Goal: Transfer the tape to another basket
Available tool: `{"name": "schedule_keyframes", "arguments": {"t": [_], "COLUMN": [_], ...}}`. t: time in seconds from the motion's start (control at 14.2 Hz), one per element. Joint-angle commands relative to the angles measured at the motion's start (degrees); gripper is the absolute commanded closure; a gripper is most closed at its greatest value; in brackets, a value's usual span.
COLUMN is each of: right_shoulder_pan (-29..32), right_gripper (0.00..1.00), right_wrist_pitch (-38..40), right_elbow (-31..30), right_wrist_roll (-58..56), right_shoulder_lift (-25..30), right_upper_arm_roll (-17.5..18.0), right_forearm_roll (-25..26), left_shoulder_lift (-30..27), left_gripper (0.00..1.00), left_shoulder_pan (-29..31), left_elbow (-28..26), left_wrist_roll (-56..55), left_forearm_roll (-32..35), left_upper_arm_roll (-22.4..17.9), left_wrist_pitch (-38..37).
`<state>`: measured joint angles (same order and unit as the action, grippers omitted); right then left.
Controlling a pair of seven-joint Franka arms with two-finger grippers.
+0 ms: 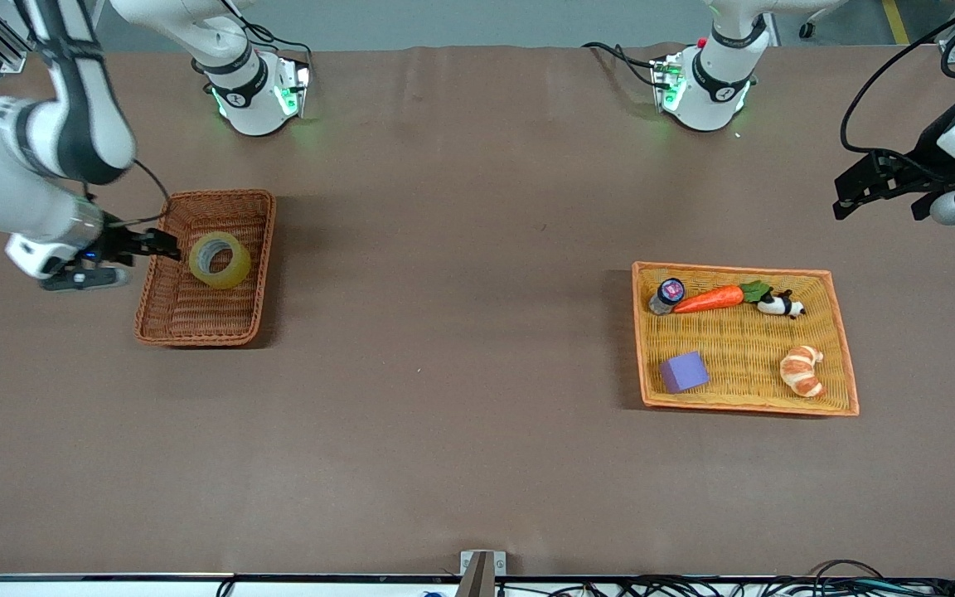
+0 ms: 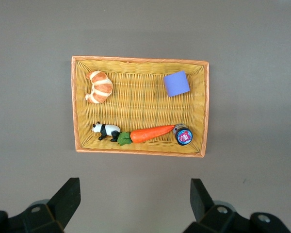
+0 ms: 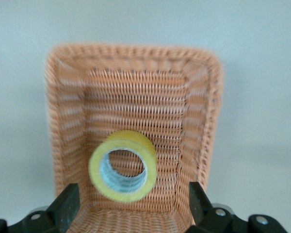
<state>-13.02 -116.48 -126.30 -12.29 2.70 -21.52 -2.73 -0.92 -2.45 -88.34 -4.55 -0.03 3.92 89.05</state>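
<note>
The tape (image 1: 220,259) sits in the basket (image 1: 171,319), w/ its hole showing toward the front camera, lying flat. It is in the half of the basket farther from the front camera. In the right wrist view the tape (image 3: 122,166) shows its grey core and lies free below the two finger pads, touching neither.

Right end effector (image 1: 158,245) is well above the basket and the tape. Its fingers (image 3: 65,206) stand wide apart, holding nothing.

Left end effector (image 1: 879,195) hangs over bare worktop (image 1: 461,373) near the left arm's end, farther from the front camera than the tray (image 1: 846,390). Its fingers (image 2: 68,196) are also spread wide, w/ nothing betw. them; that arm waits.

The orange-yellow tray is well apart from the basket, toward the left arm's end. In it: a carrot (image 1: 710,299), a small jar (image 1: 666,295) touching the carrot's tip, a panda (image 1: 780,305) just beside the carrot's green leaves, a purple block (image 1: 684,371) and a croissant (image 1: 802,370). Block and croissant are nearer the front camera than the carrot row. Left wrist view looks down on the same tray (image 2: 138,148) w/ all five items.
</note>
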Motion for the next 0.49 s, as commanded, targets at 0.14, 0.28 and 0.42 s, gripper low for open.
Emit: {"name": "schedule_keyframes", "arguments": {"t": [0.14,0.28,0.42], "right_shoulder_pan": [3.69,7.2,15.26], "right_gripper": [0.0,0.0,0.0], "right_wrist_pitch": [11.45,12.68,16.88], "right_elbow": [17.2,21.51,27.39], "right_wrist_roll": [14.02,17.56,17.74], "right_shoulder_lift": [-0.5,-0.41,-0.59], "right_upper_arm_roll": [6.73,11.65,21.03], "right_forearm_roll": [0.7,0.7,0.97], "left_shoulder_lift": [-0.67,-1.02,-1.28], "left_gripper": [0.0,0.0,0.0], "left_shoulder_pan": [0.16,0.16,0.25], "left_elbow": [-0.08,-0.51,-1.04], "left_wrist_roll": [-0.19,-0.19,-0.19], "left_forearm_roll": [0.56,0.56,0.56], "left_upper_arm_roll": [0.56,0.56,0.56], "left_wrist_pitch": [1.21,1.21,1.21]}}
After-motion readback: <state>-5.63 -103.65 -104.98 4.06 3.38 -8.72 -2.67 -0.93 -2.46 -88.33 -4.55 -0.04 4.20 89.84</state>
